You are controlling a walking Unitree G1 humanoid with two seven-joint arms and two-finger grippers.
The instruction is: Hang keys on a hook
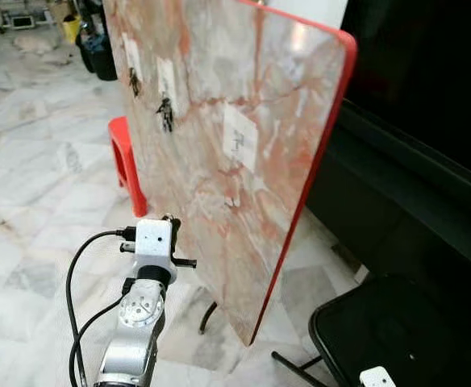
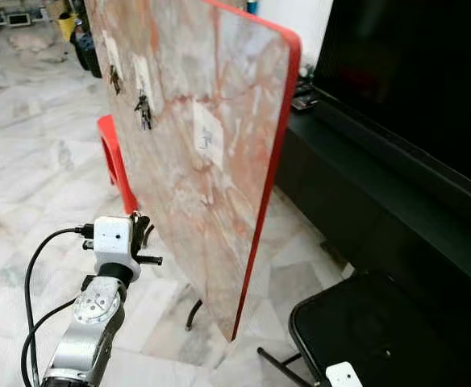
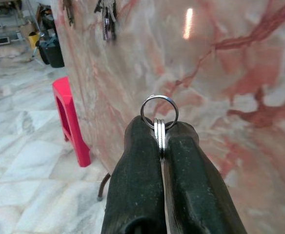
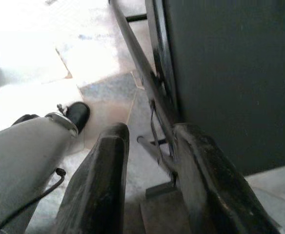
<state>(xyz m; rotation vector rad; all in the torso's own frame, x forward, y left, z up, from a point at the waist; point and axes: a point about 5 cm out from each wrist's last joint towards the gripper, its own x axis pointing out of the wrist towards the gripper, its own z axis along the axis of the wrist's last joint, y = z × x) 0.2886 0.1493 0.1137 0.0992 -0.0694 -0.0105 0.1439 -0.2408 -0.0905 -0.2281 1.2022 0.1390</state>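
— While the left gripper point(image 3: 160, 134) stands close to the marble board point(image 1: 243, 89), what does it hold?

— It holds a key ring point(image 3: 159, 113). The two black fingers point(image 3: 137, 165) are pressed together with almost no gap, and the silver ring sticks up from between their tips, near the centre of the left wrist view. The keys themselves I cannot see; only the ring shows.

— Where is this gripper in the head views?

— In the lower left of the frame, on the silver arm with the white camera box point(image 1: 153, 239). It is just beside the lower part of the board, which has a red edge and stands tilted on thin dark legs.

— And the hooks?

— On the board there are white pads. Two in the upper left of the frame carry dark key bunches point(image 1: 165, 114); one more pad with a small hook point(image 1: 238, 142) is near the middle of the board and looks free. It is higher than the ring.

— The right gripper?

— The right gripper point(image 4: 150, 134) hangs low. Its fingers are apart with a clear gap and hold nothing. Behind them are the pale floor point(image 4: 30, 53) and the dark frame of a black chair point(image 1: 397, 330), which sits at the lower right of the head view.

— Anything else?

— A red stool point(image 1: 125, 161) stands behind the board, at the left.
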